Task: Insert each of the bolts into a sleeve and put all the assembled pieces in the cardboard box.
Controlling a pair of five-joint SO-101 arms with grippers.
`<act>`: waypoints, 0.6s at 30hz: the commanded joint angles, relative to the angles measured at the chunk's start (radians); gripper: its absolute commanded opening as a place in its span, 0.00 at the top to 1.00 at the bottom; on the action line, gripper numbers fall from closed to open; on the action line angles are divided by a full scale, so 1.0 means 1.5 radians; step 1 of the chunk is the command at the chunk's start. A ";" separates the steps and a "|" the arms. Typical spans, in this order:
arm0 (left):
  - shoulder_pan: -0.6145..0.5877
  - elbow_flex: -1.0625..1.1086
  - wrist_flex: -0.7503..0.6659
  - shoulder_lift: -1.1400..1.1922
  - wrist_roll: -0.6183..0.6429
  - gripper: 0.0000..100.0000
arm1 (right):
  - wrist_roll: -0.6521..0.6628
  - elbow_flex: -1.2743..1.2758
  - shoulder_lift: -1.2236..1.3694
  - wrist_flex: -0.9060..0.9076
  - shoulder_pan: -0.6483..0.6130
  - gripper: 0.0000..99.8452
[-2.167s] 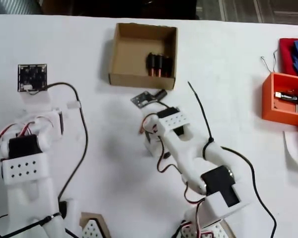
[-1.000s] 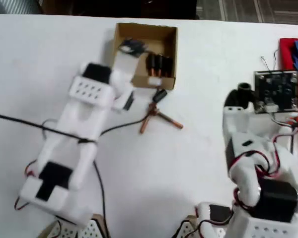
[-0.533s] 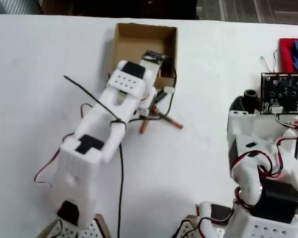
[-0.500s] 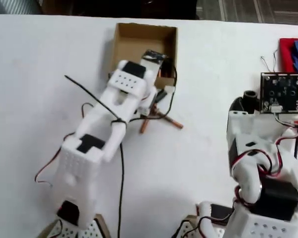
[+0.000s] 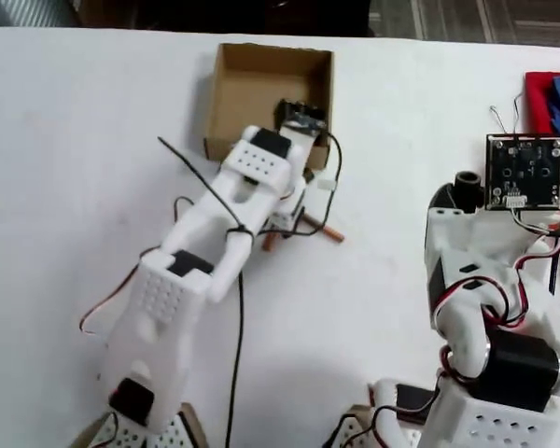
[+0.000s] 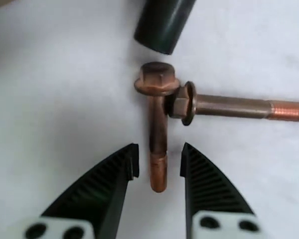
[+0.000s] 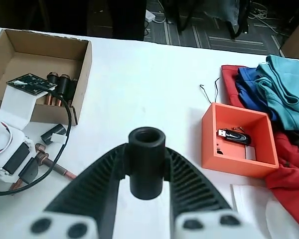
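Left hand [image 6: 159, 159] flanks bolt [image 6: 158, 127] — right [image 7: 147, 152] holds sleeve [image 7: 147, 172].

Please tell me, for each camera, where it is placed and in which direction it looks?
High view: fixed above the table, looking down; shows left arm, right arm, cardboard box.
Left wrist view: on the left wrist, facing down at the table; left gripper open, either side of a bolt.
Right wrist view: on the right wrist, facing across the table; right gripper holds a sleeve.
Shared: high and right wrist views both show the cardboard box.
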 commanded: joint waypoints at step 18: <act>-0.009 -0.044 0.068 -0.051 -0.077 0.97 | 0.001 -0.003 -0.008 -0.018 0.006 0.98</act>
